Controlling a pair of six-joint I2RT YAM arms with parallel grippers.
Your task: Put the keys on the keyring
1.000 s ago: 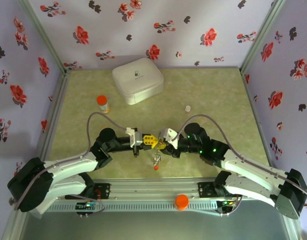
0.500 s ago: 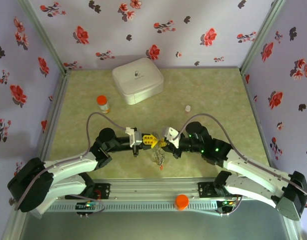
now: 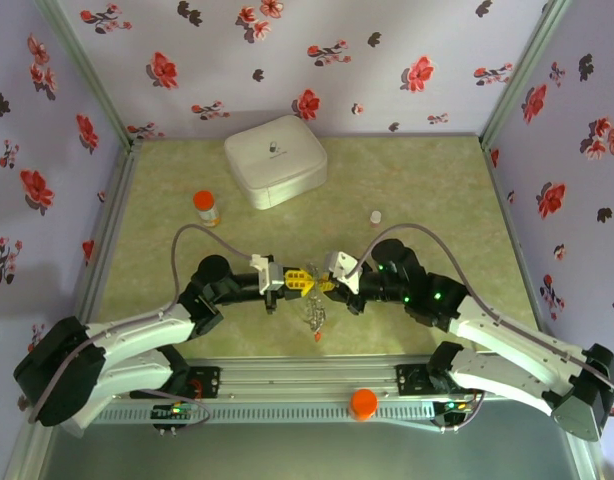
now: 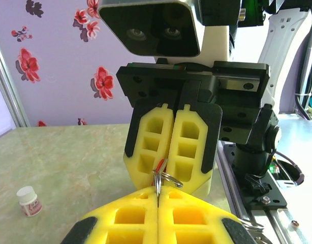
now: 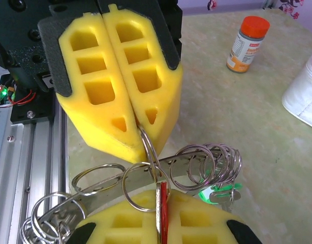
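Both arms bend inward near the front edge; left gripper (image 3: 298,283) and right gripper (image 3: 324,288) are closed, tip to tip.

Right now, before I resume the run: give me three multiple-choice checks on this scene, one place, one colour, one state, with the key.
1. The pill bottle stands:
A) upright on the table, apart from the white case, on the left arm's side
B) on top of the case
C) tipped over at the back wall

2. The key head pinched in the right hand is:
A) blue
B) white
C) red

3. The left hand is:
A) wide open
B) shut on a loop of the keyring
C) shut on the bottle

Key:
1 A, the top view shows it upright with bare table between it and the case.
2 C, a red sliver sits between the pads in the right wrist view.
3 B, it is closed with a metal loop coming out at the tip.
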